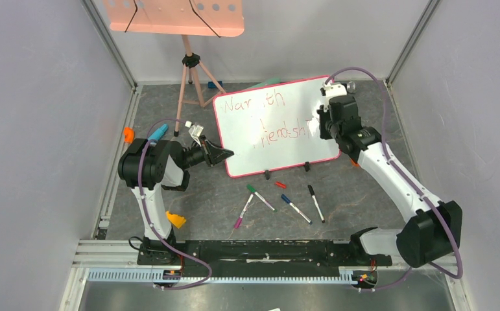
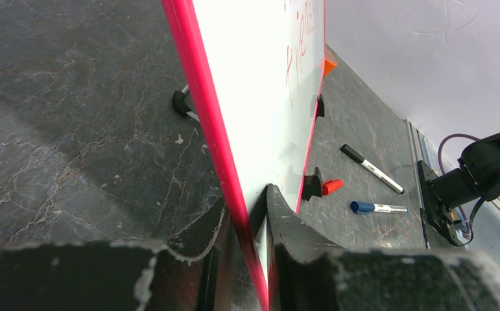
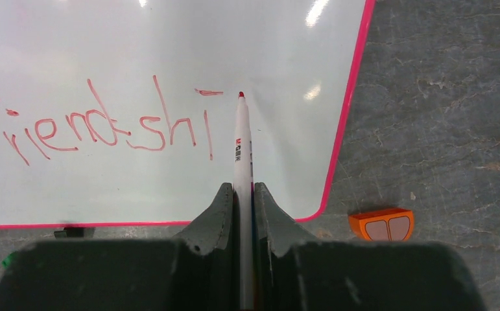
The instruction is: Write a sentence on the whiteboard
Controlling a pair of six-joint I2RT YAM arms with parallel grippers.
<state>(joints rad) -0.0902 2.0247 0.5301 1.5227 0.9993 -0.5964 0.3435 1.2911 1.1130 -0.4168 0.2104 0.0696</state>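
The whiteboard (image 1: 286, 154) stands tilted on its black clip feet at mid table. The red sentence (image 1: 279, 128) reads roughly "War th" above "friendshi". My left gripper (image 1: 225, 154) is shut on the board's left pink rim (image 2: 202, 110), one finger on each face. My right gripper (image 1: 320, 123) is shut on a white red-tipped marker (image 3: 242, 149). The marker's tip is at the board (image 3: 169, 52), just right of the last strokes of the sentence (image 3: 104, 129). I cannot tell whether the tip touches the board.
A salmon perforated tray (image 1: 176, 16) on a tripod (image 1: 192, 78) stands at the back. Green (image 1: 260, 197), magenta (image 1: 244, 212), blue (image 1: 296, 208) and black (image 1: 316, 203) markers and a red cap (image 1: 280, 184) lie before the board. An orange block (image 3: 381, 224) lies near its right corner.
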